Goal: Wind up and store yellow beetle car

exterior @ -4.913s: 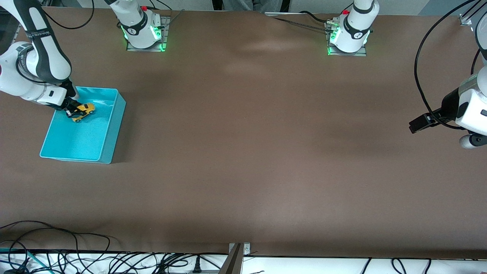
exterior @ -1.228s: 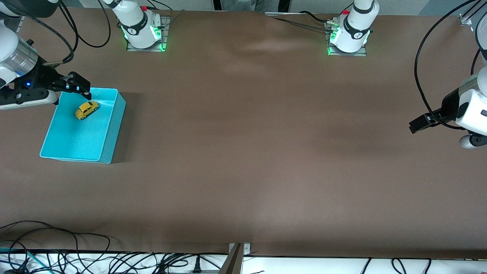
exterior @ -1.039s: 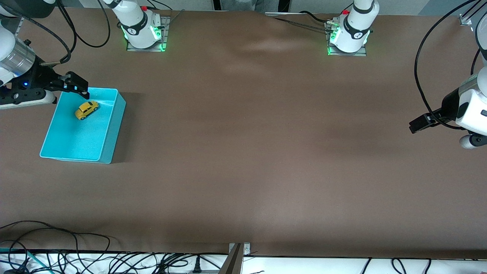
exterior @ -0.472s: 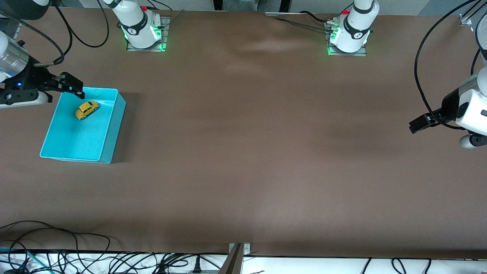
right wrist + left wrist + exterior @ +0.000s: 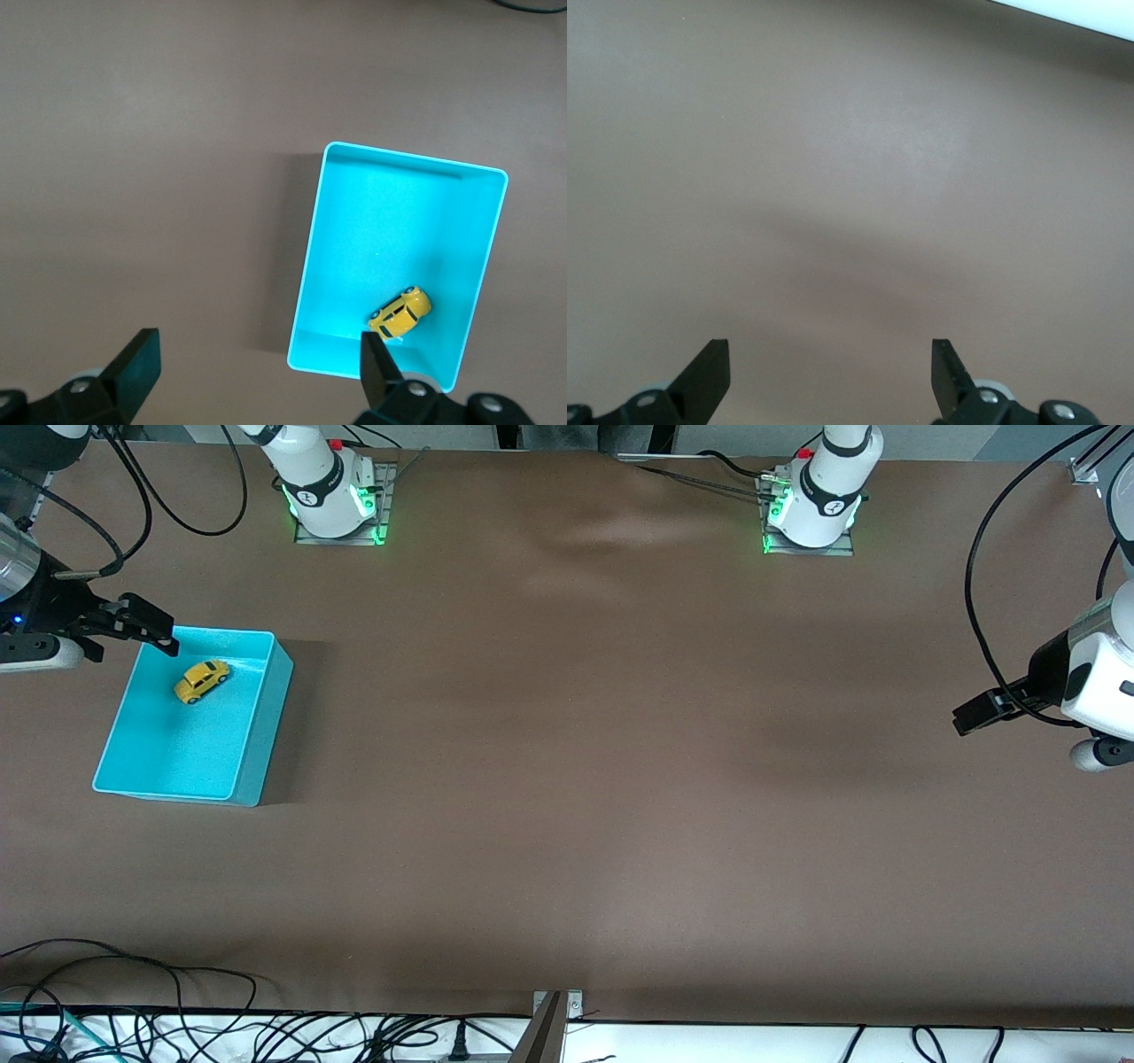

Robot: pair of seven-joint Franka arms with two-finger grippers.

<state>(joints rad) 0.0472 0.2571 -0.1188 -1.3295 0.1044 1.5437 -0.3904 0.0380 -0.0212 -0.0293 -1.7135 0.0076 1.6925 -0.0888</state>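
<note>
In the front view, the yellow beetle car (image 5: 203,680) is seen on its wheels inside the turquoise bin (image 5: 255,731), at the right arm's end of the brown table (image 5: 567,779). The right gripper (image 5: 142,624) is held spread and empty above the bin's corner. The left gripper (image 5: 974,716) waits over bare table.

In the left wrist view, the left gripper's fingers (image 5: 709,376) are seen parted, with nothing between.

In the right wrist view, the car (image 5: 400,312) is shown in the bin (image 5: 310,266), the fingers (image 5: 137,363) wide apart.

Yellow beetle car (image 5: 203,681) upright on wheels in turquoise bin (image 5: 257,731).
</note>
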